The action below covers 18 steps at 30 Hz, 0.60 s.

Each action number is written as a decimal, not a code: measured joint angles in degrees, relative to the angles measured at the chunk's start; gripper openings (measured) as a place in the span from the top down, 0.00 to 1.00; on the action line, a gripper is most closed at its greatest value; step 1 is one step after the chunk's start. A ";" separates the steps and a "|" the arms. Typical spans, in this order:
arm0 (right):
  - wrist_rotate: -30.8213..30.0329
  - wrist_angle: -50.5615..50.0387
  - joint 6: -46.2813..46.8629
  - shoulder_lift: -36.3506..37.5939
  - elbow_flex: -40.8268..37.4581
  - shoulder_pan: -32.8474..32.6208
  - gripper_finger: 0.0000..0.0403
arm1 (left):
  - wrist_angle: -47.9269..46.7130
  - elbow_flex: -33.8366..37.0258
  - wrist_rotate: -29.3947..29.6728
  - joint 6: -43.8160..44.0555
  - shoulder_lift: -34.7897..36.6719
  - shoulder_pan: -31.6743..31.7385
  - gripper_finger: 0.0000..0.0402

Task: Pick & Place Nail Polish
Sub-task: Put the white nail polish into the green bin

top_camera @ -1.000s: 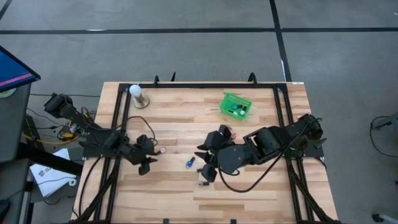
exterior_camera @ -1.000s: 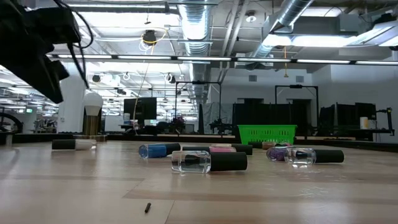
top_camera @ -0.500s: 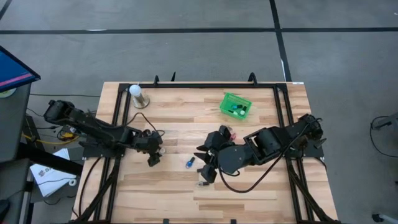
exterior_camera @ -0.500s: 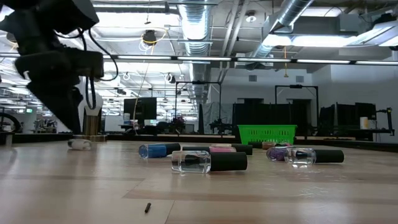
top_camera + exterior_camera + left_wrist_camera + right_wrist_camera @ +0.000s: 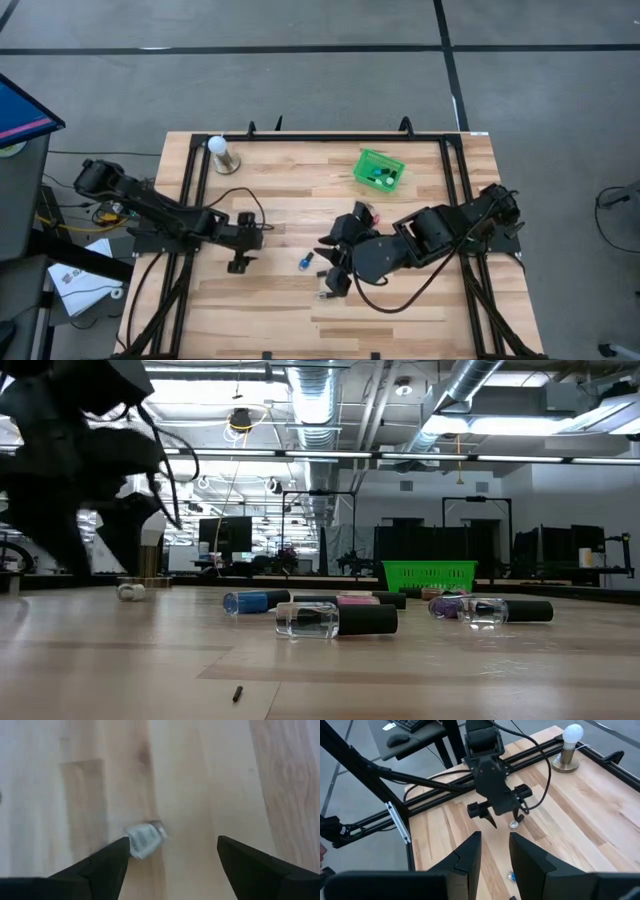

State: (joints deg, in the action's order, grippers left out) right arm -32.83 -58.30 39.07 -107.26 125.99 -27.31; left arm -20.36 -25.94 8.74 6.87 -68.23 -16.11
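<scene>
Because my left tool hangs low over the counter with its fingers spread wide, I count it as released and holding nothing. One small pale nail polish bottle lies on its side just beside one finger, at the left of the counter; whether the finger touches it I cannot tell. The rest of the nail polish is scattered: a blue bottle near the middle, a clear one with a dark cap lying flat nearest the low camera, a few more to its right, and some already in the green basket at the far right.

My right tool waits over the middle of the counter beside the blue bottle, fingers a narrow gap apart and empty.

I judge these bottles light, rigid and smooth, probably glass, so they will roll or skid away if I nudge one from the side. The sensible hold is across the body, near the shoulder where cap meets glass, fingers straddling it squarely, closing gently.
</scene>
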 joint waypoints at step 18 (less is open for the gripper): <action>-0.01 -1.66 -0.02 0.02 0.00 0.87 0.77 | -0.24 0.32 11.84 37.17 7.51 2.33 0.26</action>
State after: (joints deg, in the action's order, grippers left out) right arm -32.84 -59.97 39.05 -107.24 125.99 -26.44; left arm -20.60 -25.63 20.58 44.05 -60.72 -13.78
